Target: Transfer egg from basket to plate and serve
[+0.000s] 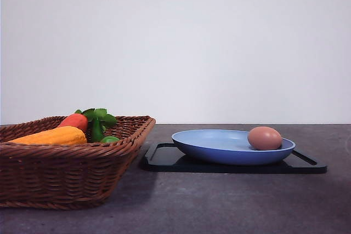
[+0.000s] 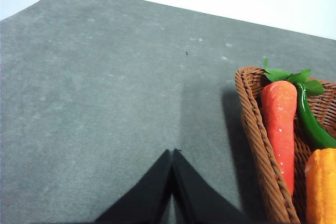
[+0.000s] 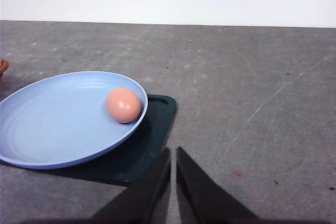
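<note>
The pinkish-brown egg lies in the light blue plate, against its right rim; the right wrist view shows the egg on the plate too. The wicker basket stands at the left of the table, and its corner appears in the left wrist view. My left gripper is shut over bare table beside the basket. My right gripper is shut, a little apart from the plate's edge, holding nothing.
The plate rests on a flat black tray. In the basket lie an orange-red carrot with green leaves and a yellow-orange vegetable. A white wall stands behind the grey table.
</note>
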{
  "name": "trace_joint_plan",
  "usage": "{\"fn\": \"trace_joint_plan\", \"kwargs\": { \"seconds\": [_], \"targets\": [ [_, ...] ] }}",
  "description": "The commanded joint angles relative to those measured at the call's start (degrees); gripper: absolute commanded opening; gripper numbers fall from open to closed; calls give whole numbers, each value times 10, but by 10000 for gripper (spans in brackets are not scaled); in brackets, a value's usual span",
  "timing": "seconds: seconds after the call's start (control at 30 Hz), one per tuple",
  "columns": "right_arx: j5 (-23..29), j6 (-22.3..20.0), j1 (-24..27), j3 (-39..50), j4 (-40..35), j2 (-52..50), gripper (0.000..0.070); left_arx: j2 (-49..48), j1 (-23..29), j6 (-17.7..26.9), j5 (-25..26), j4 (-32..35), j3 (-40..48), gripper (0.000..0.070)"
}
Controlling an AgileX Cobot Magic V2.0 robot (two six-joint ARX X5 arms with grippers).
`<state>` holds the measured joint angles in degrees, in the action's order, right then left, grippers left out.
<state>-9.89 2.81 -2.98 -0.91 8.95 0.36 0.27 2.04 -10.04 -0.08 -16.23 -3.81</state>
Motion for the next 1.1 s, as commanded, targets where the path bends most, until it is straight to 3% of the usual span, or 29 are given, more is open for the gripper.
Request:
{"fn": "trace_joint_plan", "kwargs": {
  "seconds": [0.0,1.07],
  "targets": [
    [-2,1,0,4,-3,-2,0,-1,2,-1,1,-5,12,0],
    [-2,1,0,4,-3,-2,0,-1,2,-1,1,-5,12,0]
  ]
}}
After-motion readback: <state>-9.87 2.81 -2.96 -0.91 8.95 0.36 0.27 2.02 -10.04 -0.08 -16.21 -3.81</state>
